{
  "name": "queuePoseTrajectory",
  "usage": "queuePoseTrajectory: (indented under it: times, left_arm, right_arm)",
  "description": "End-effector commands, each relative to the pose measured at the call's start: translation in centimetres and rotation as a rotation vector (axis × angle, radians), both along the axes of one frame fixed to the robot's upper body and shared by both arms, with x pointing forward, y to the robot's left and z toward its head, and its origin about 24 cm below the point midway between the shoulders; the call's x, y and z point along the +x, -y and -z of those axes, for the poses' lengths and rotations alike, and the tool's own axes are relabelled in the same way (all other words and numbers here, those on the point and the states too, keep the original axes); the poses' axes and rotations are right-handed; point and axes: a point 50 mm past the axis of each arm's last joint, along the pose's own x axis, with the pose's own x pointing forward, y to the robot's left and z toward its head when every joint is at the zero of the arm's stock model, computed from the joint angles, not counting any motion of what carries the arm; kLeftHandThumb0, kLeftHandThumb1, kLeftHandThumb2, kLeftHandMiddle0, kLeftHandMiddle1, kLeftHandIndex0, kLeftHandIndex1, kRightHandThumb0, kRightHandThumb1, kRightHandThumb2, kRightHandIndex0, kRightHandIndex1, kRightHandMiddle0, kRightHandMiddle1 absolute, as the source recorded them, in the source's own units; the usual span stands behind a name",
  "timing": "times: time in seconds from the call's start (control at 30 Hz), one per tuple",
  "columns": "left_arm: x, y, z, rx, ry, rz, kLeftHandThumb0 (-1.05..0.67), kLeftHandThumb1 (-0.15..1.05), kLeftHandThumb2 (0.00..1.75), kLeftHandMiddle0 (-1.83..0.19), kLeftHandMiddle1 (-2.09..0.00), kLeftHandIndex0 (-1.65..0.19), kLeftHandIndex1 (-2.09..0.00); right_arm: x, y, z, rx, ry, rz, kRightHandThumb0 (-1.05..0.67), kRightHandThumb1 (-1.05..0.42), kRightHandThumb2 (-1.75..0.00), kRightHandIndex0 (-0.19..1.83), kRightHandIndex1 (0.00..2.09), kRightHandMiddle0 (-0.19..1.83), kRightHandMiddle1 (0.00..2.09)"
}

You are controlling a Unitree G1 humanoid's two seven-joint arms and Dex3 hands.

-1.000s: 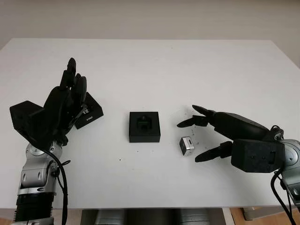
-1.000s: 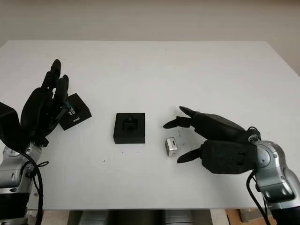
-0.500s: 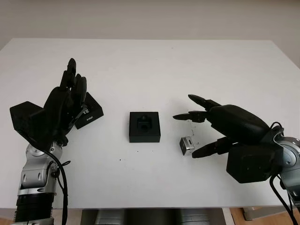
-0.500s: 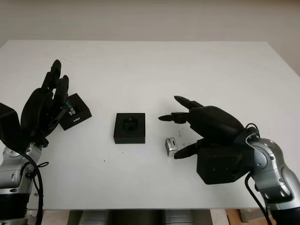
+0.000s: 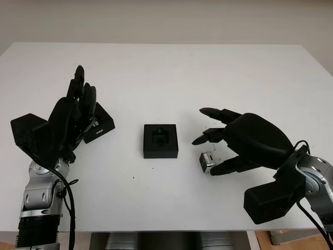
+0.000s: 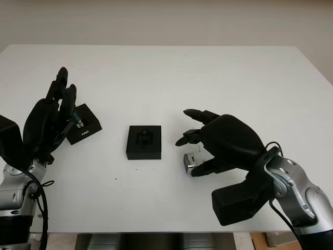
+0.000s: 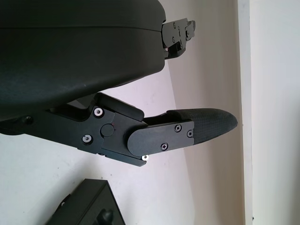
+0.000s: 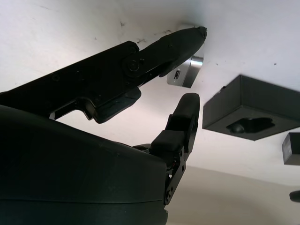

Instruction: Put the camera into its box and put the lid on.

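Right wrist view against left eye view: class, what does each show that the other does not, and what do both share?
Right wrist view alone: a close look along the fingers of the right robot hand to the slotted side face of the camera.

Left eye view alone: the left robot hand, open and raised beside the lid, and the far edge of the white table.

Both: the silver camera between the open right robot hand's fingers, and the open black box beyond it.
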Motion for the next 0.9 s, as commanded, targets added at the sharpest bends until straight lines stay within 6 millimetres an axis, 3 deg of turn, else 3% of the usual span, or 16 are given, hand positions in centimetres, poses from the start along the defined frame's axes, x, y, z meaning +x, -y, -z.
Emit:
queuePoseTrajectory:
  times: [0.0, 0.87]
  left_arm:
    - [-0.03, -0.09, -0.25, -0.008, 0.019, 0.0, -0.76, 1.05, 0.56, 0.19, 0.0, 0.19, 0.0]
    - [-0.13, -0.18, -0.16, -0.008, 0.015, -0.009, -0.76, 1.05, 0.56, 0.19, 0.0, 0.19, 0.0]
  right_arm:
    - [-0.09, 0.16, 0.11, -0.027, -0.005, -0.002, -0.75, -0.86, -0.05, 0.29, 0.09, 0.66, 0.57]
    - [-0.05, 0.2, 0.77, -0.06, -0.011, -0.003, -0.76, -0.89, -0.06, 0.31, 0.07, 0.67, 0.54]
